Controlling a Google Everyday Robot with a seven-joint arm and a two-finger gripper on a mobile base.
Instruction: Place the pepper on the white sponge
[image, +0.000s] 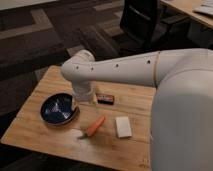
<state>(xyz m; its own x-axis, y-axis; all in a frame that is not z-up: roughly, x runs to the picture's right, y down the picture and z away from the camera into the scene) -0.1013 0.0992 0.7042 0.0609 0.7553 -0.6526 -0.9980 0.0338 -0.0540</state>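
I see the thick white plastic arm (130, 67) coming in from the right, nearly level, running leftward. Its wide white upper shell (182, 125) fills the right foreground. At the rounded white elbow joint (77, 65) it bends straight down into a short white cylindrical wrist (82, 90). The gripper (83, 100) hangs below that wrist, pointing down and mostly hidden.

Dim warm light, soft shadow beneath end effector (83, 96) beside blue bowl (54, 110)

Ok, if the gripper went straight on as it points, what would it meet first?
Probably the orange pepper: the gripper points down between the blue bowl and the white sponge. Depth is unclear; it might clip the bowl's rim.
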